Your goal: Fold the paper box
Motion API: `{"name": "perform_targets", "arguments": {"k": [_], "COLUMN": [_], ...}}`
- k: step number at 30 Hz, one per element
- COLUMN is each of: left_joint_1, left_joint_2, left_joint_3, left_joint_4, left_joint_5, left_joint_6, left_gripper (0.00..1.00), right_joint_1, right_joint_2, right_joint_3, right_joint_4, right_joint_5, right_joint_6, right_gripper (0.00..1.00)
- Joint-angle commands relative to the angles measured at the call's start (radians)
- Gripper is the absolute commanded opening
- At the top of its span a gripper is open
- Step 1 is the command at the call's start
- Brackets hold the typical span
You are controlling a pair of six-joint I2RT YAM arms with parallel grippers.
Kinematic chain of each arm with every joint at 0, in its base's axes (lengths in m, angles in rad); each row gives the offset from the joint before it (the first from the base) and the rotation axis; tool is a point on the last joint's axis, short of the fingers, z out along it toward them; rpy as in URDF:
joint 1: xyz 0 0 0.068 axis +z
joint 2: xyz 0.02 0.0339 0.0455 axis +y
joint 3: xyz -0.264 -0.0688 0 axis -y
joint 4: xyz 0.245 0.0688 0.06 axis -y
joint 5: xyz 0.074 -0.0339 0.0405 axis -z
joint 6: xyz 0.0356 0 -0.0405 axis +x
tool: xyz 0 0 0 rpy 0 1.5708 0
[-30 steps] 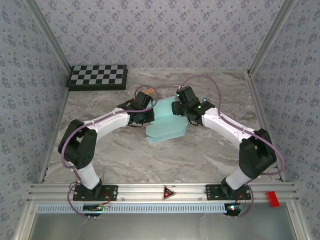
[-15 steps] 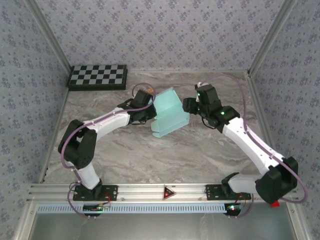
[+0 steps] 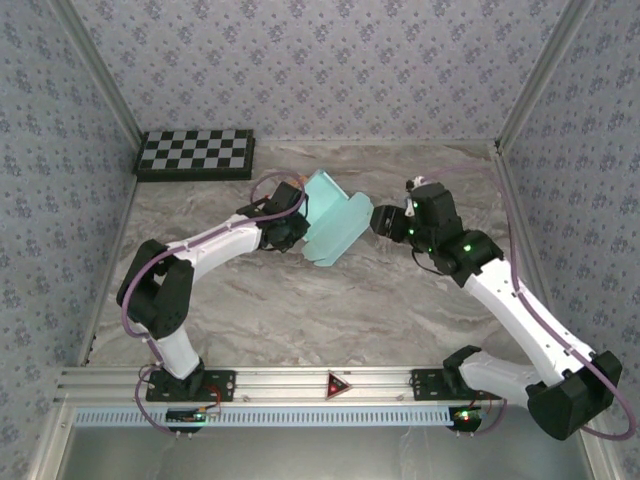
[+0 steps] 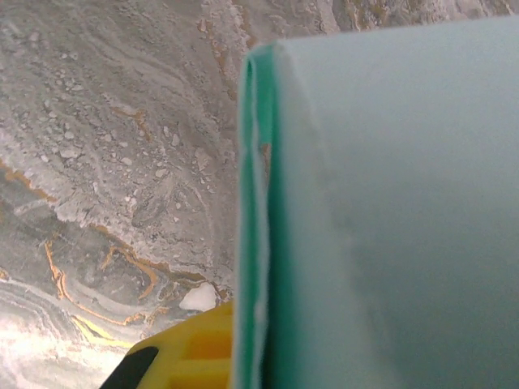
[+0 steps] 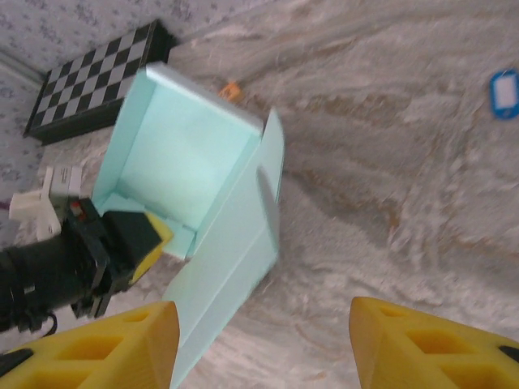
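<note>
Left gripper (image 3: 297, 234) pinches the box (image 3: 335, 225) by its left edge, tilted up. Right gripper (image 3: 381, 218) hangs wide, just off the right edge.

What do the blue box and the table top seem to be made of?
The paper box: probably thin card, matte pale aqua; it holds sharp creases and shows a thin layered edge. The table: marble-patterned, grey with orange veins; real stone or printed laminate, I cannot tell.

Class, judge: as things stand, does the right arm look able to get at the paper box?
Probably yes. The right gripper, jaws open, faces the paper box with nothing between them; the left gripper pinches the box's opposite side.
</note>
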Motion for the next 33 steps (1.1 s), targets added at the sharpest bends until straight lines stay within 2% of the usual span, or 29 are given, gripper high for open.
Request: {"name": "perform_targets", "arguments": {"k": [1,9,19,33], "left_joint_1": [-0.01,-0.012,-0.015,-0.019], "left_joint_2": [-0.009,0.012,0.017,-0.006], "left_joint_3": [0.064,0.087,0.076,0.031], "left_joint_4": [-0.067,-0.083,-0.071,-0.061], "left_joint_5": [-0.025,0.0,0.031,0.038], "left_joint_6": [-0.107,-0.155,-0.177,-0.211], "left_gripper": [0.0,0.0,0.0,0.0], "right_joint_1": [0.032,0.096,0.113,0.114], "right_joint_2": [-0.01,0.047,0.096,0.164], "right_joint_3": [-0.048,-0.107,-0.128,-0.123], "right_joint_4": [0.07,0.202,0.265,0.306], "right_joint_5": [-0.056,-0.07,-0.031,-0.032], "right_joint_6": [0.1,0.161,0.208,0.229], "right_gripper": [0.59,0.58,0.55,0.36]}}
